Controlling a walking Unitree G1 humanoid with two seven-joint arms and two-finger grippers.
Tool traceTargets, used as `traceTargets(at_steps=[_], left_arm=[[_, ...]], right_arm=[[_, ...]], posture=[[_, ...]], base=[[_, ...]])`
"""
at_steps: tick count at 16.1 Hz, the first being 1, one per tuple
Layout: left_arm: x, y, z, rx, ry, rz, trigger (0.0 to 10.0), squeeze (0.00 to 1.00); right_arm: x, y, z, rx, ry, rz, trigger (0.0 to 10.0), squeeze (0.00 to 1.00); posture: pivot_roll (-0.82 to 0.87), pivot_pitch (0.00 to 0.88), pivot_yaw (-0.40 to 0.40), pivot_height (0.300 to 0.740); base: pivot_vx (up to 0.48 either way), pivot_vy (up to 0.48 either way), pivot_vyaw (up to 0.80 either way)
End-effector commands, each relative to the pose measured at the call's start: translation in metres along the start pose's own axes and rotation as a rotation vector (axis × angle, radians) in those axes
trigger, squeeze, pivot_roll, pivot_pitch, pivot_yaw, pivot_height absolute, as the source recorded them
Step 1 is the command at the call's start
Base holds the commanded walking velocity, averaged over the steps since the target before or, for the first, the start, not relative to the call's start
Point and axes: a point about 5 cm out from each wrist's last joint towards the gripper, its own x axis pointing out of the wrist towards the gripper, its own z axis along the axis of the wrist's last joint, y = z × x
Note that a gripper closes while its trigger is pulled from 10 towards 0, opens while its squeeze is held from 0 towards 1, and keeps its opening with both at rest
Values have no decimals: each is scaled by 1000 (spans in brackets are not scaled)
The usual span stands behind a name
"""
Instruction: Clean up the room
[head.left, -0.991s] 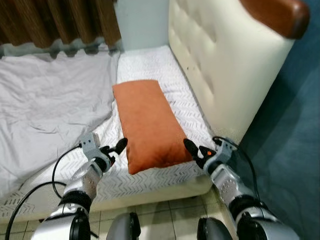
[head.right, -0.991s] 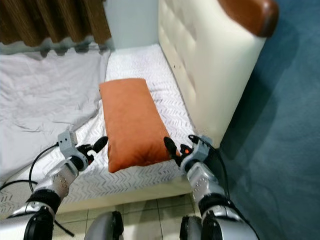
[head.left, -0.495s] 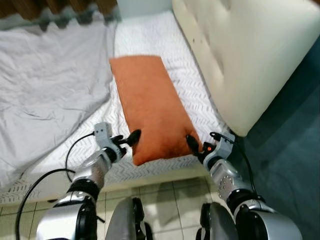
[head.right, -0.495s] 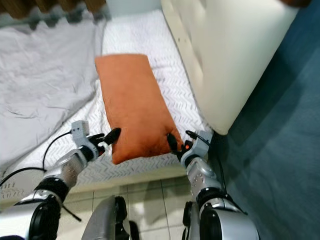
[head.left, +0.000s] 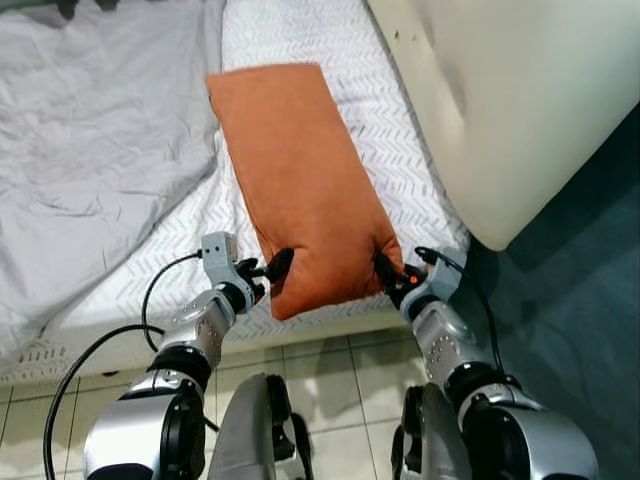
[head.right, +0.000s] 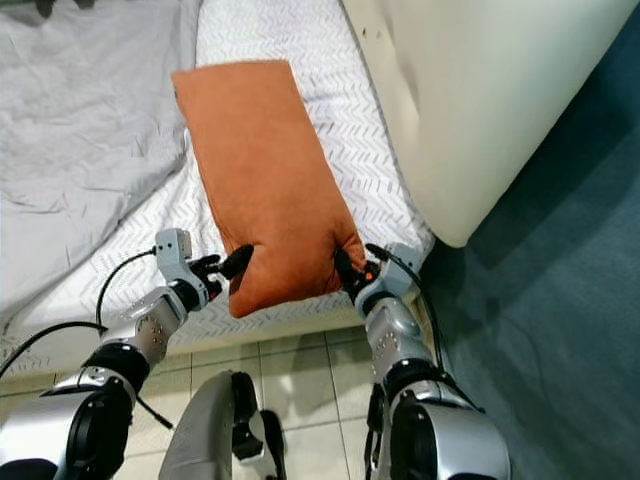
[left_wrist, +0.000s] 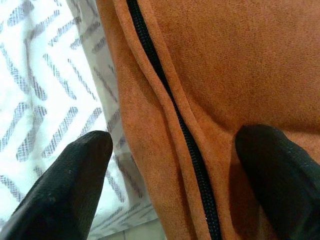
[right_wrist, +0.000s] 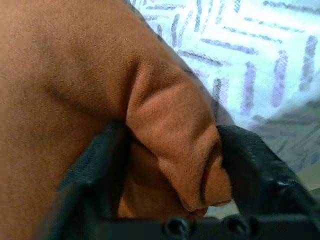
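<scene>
I work pillow (head.left: 300, 185) near end: right gripper (right_wrist: 167, 165) pinching corner, left gripper (left_wrist: 170, 175) spread astride zipper seam. Soft, light; take corners.

No words, labels, brands or numbers can be read anywhere (cushion and bedding bear plain patterns).

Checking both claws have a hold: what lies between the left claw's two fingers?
In the left wrist view, the orange pillow's zippered edge lies between the left claw's spread fingers, above the patterned sheet.
</scene>
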Motion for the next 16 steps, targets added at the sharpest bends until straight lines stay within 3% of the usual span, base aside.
traceTargets(at_steps=[1, 2, 3, 4, 5, 9, 12, 13, 14, 16], left_arm=[[1, -9, -33, 14, 154, -22, 0, 1000], [0, -9, -35, 20, 165, -16, 0, 1000], [0, -10, -36, 20, 166, -14, 0, 455], [1, -10, -36, 19, 167, -13, 0, 455], [2, -12, -36, 28, 161, -13, 0, 0], [8, -18, -24, 66, 116, -17, 0, 0], [10, -18, -15, 181, 109, -5, 0, 0], [9, -10, -9, 206, 105, 80, 0, 0], [8, -8, -7, 208, 105, 98, 0, 0], [8, -7, -6, 315, 126, 118, 0, 0]], right_arm=[[1, 17, -20, 43, 83, 48, 0, 0], [1, 17, -20, 56, 79, 46, 0, 0], [1, 17, -20, 59, 79, 45, 0, 0], [1, 17, -20, 61, 79, 45, 0, 0], [1, 17, -20, 70, 80, 43, 0, 0], [2, 19, -21, 90, 82, 50, 0, 0], [4, 26, -18, 101, 78, 82, 0, 0], [5, 28, -18, 86, 78, 85, 0, 0], [5, 28, -17, 87, 78, 84, 0, 0], [6, 26, -13, 76, 60, 50, 0, 0]], posture=[[20, 382, 69, 615], [15, 385, 66, 615], [13, 386, 63, 615], [13, 386, 63, 615], [9, 386, 58, 615], [6, 389, 52, 615], [4, 393, 50, 615], [4, 392, 49, 615], [4, 392, 49, 615], [-4, 373, 46, 615]], base=[[0, 0, 0], [0, 0, 0], [0, 0, 0], [0, 0, 0], [0, 0, 0], [0, 0, 0], [0, 0, 0], [0, 0, 0], [0, 0, 0], [0, 0, 0]])
